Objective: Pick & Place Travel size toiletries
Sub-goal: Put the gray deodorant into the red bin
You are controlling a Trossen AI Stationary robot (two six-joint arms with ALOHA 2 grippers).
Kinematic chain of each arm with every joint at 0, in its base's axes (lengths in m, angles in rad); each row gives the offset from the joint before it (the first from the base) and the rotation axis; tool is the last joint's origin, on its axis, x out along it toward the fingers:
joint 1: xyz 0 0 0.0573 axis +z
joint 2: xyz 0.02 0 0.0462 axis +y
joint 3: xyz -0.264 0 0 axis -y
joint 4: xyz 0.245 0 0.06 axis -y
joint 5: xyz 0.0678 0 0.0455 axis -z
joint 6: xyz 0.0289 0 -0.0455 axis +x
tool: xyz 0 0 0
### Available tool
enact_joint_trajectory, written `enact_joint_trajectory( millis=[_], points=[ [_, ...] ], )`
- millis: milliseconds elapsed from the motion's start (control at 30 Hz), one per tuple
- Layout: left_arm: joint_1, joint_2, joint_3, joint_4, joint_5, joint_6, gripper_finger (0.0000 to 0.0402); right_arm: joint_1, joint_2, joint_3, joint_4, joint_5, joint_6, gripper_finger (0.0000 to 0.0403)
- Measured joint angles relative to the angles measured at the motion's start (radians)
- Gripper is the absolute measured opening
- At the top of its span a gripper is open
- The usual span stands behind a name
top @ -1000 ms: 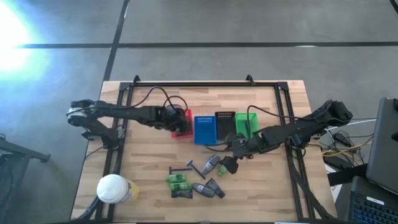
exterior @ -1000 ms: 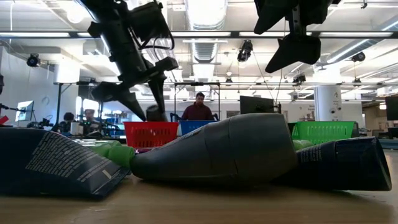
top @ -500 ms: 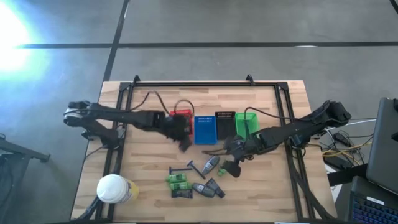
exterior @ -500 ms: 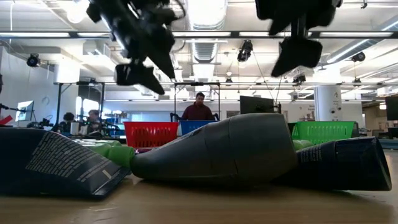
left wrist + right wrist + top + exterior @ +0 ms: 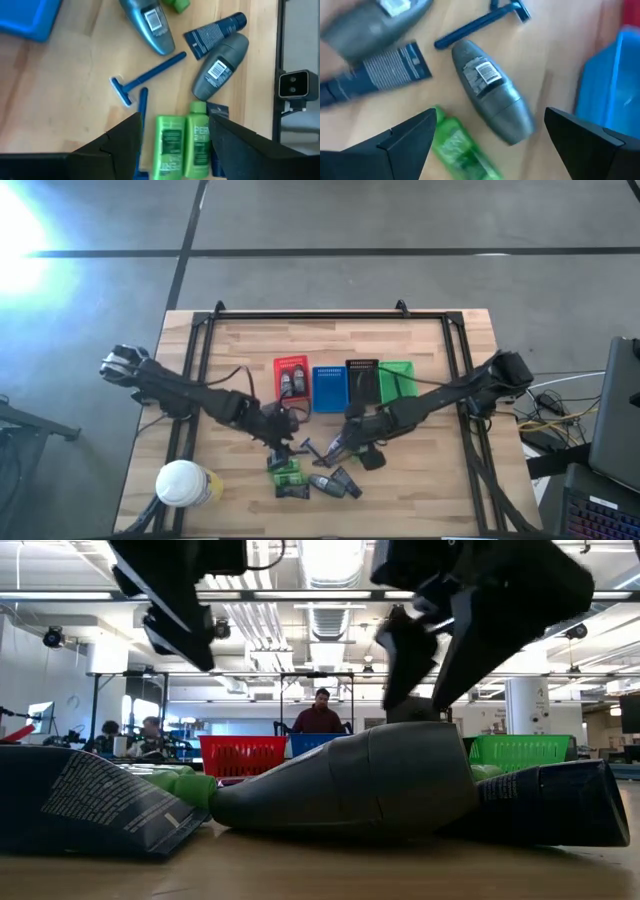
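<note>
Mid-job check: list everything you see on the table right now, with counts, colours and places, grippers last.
Baskets: four in a row at table centre, red, blue, black, green; the red one holds two small bottles.
Grey oval bottles: at least two, in the front-centre pile.
Green bottles: three, two side by side in the pile and one beside a grey bottle.
Blue razors: two, at the pile's edge.
Dark blue tubes: two, in the pile.
White-lidded container: one, front-left corner.
Left gripper: open, over the green bottles.
Right gripper: open, over a grey bottle.
</note>
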Motion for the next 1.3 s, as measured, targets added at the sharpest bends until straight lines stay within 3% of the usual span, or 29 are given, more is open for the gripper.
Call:
enact_joint_trajectory(
  millis=[167, 333, 533, 767, 1300],
  points=[
    [-0.09, -0.012, -0.004, -0.055, -0.131, -0.106, 0.0234, -0.007, 0.091, 0.122, -0.1, -0.007, -0.297, 0.0368],
    [-0.151, -0.061, -0.038, -0.061, -0.285, -0.213, 0.0234, -0.031, 0.206, 0.227, -0.199, -0.01, -0.344, 0.0368],
    [-0.174, -0.132, -0.08, -0.062, -0.308, -0.283, 0.0234, -0.052, 0.292, 0.294, -0.278, -0.011, -0.352, 0.0368],
    [-0.176, -0.228, -0.1, -0.071, -0.313, -0.287, 0.0233, -0.064, 0.297, 0.293, -0.275, -0.059, -0.366, 0.0363],
    [-0.183, -0.435, -0.189, -0.074, -0.4, -0.36, 0.0232, -0.084, 0.297, 0.264, -0.211, -0.09, -0.382, 0.0231]
  ],
)
